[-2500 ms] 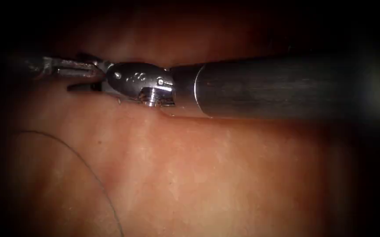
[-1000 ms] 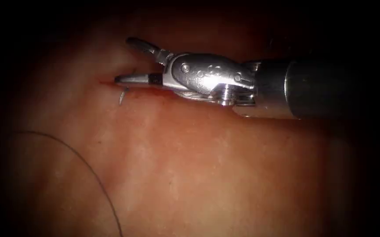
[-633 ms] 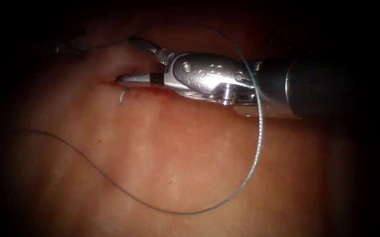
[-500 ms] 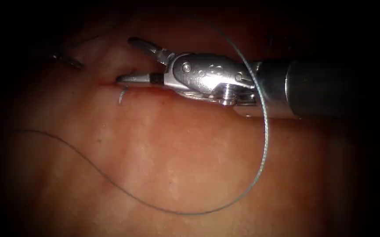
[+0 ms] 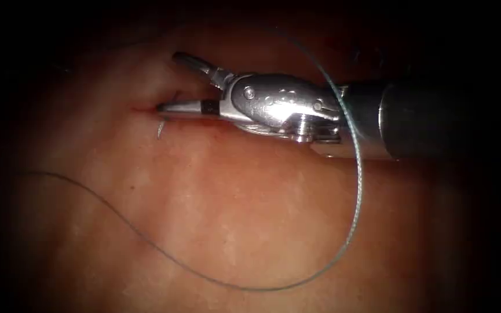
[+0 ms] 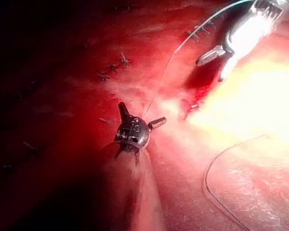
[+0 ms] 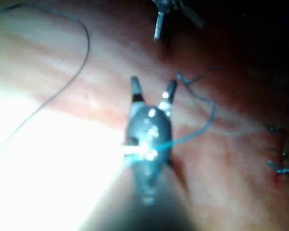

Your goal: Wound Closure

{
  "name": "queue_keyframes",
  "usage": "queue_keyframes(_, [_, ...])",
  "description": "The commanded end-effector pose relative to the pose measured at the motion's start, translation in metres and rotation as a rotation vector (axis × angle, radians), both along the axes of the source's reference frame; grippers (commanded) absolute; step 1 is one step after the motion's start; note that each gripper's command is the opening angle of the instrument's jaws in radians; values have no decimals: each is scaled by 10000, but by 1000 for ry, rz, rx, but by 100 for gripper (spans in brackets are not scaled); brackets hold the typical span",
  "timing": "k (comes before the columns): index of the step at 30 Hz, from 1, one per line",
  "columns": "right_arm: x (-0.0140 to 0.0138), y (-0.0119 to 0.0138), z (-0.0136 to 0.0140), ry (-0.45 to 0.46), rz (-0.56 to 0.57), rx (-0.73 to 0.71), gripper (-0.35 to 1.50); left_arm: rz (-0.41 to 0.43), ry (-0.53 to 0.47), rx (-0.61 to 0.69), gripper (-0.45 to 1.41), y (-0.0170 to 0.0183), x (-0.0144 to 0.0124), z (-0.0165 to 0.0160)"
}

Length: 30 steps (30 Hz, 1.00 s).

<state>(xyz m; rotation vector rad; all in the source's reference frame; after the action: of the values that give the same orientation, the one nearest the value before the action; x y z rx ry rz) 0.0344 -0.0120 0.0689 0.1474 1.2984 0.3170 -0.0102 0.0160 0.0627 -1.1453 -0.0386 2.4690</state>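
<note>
**Both tools open-jawed at the cut, thread looped loose**

Nearest the endoscope, the thread (image 5: pixel 359 191) lies slack on the tissue (image 5: pixel 233 220) in one wide loop. From the left of the endoscope view it runs across the bare surface on the near side of the cut, then bends up past the right end of the cut. There it crosses over the wrist of the right tool and goes on beyond the cut.

Just on the near side of the cut (image 5: pixel 143 108), by its left end, a short cut end of thread (image 5: pixel 160 128) stands out of the tissue. Red fluid (image 5: pixel 212 120) lines the cut under the right tool.

The right tool (image 5: pixel 168 84) lies along the cut. Its jaws are spread and hold nothing: the lower jaw rests at the cut's left end and the upper jaw is lifted over the far side. Its own wrist view (image 7: pixel 152 89) shows the same spread.

Beyond the cut, the left tool (image 6: pixel 140 115) hovers over the tissue with its jaws spread wide. A line of thread runs up to the gap between them, and I cannot tell whether it is caught there. Finished stitches (image 6: pixel 111 72) sit in rows farther off, beyond the cut.
</note>
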Motion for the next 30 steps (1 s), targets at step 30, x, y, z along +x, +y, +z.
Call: queue_keyframes(30, [-252,23,36,-813,-157,-112,138,543,42,135,89,-166,-107,6])
